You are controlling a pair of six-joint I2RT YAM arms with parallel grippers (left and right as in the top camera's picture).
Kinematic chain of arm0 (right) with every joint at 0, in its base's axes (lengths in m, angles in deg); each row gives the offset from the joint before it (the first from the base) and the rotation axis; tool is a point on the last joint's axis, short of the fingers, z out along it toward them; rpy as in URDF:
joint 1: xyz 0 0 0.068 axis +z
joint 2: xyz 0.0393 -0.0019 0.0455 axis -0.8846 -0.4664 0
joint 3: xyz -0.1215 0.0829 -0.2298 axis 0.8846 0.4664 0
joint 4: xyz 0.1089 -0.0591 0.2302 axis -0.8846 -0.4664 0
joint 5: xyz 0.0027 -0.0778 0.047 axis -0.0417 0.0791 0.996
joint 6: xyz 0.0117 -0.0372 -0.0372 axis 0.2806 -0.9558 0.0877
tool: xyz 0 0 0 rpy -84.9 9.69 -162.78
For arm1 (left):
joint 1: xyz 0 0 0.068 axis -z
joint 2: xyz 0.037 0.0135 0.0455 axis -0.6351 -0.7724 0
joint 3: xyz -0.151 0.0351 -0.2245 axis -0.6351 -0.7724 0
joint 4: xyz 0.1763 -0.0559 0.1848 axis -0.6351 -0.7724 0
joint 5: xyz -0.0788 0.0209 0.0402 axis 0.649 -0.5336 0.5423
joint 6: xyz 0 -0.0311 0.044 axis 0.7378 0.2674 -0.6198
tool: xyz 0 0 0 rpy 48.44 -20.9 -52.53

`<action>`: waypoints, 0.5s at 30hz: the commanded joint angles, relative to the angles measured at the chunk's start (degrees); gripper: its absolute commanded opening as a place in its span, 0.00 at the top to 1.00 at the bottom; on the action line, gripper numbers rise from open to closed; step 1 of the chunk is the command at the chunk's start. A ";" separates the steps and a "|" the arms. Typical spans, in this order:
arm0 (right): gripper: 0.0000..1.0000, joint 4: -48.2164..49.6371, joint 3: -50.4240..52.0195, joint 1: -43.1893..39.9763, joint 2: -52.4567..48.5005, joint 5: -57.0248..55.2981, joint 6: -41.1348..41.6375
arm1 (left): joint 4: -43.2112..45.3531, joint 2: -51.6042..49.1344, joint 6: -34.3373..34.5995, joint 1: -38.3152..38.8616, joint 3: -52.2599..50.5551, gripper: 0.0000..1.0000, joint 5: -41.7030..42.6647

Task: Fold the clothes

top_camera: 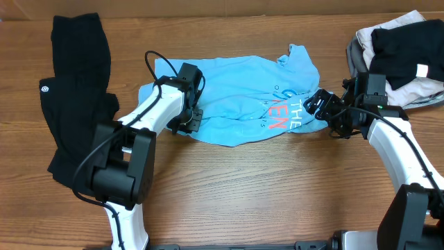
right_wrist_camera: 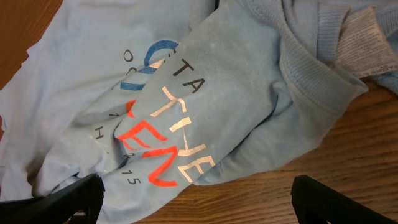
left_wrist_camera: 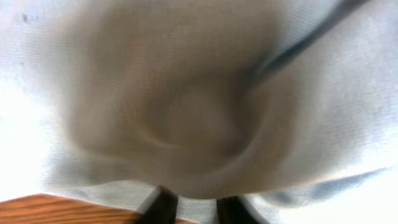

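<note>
My left gripper (top_camera: 189, 119) is down at the left hem of the light blue T-shirt (top_camera: 243, 97), and cloth swamps its camera, so clamped or not, I cannot tell. My right gripper (top_camera: 320, 104) gapes wide, holding nothing, straddling the shirt's right edge. I'd pinch a single layer each side, then draw it flat. The shirt lies rumpled mid-way along the table (top_camera: 243, 201), nearer the far edge, its red and white lettering creased.

White "THE", red "EN", "15" printed on light blue T-shirt (right_wrist_camera: 249, 93)
</note>
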 commanded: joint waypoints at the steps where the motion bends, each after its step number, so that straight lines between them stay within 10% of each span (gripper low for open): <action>1: 0.00 0.26 -0.87 -0.04 0.31 -0.15 -0.39 | -0.68 -5.75 1.16 1.31 -2.34 0.96 5.51; 15: 0.00 0.31 -0.85 -0.04 0.31 -0.15 -0.37 | -32.15 -4.57 1.60 4.09 26.43 0.96 6.58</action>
